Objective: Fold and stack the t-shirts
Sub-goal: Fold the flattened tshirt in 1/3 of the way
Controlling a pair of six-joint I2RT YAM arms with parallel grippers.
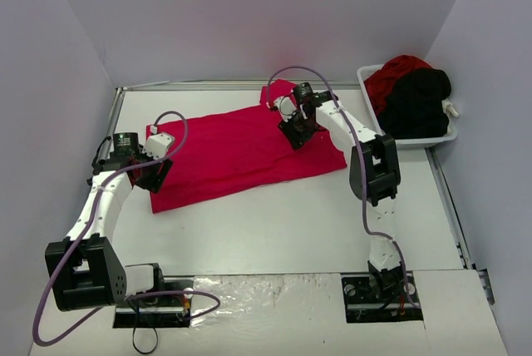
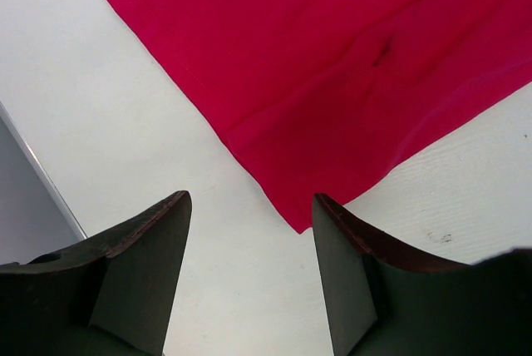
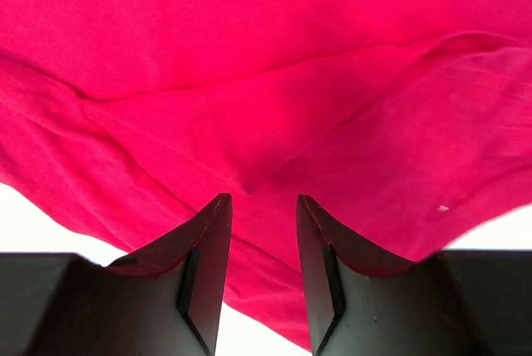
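We observe left fingers (image 2: 141, 269) wide above the red t-shirt (image 1: 241, 152) corner; right fingers (image 3: 206, 269) narrow, empty, above its fold.

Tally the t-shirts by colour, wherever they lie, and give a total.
Red: 2, the spread red t-shirt on the table and the bunched red t-shirt in the white basket.
Black: 1, the black t-shirt heaped in the same basket.
Total: 3 that show; the heap may hide more.
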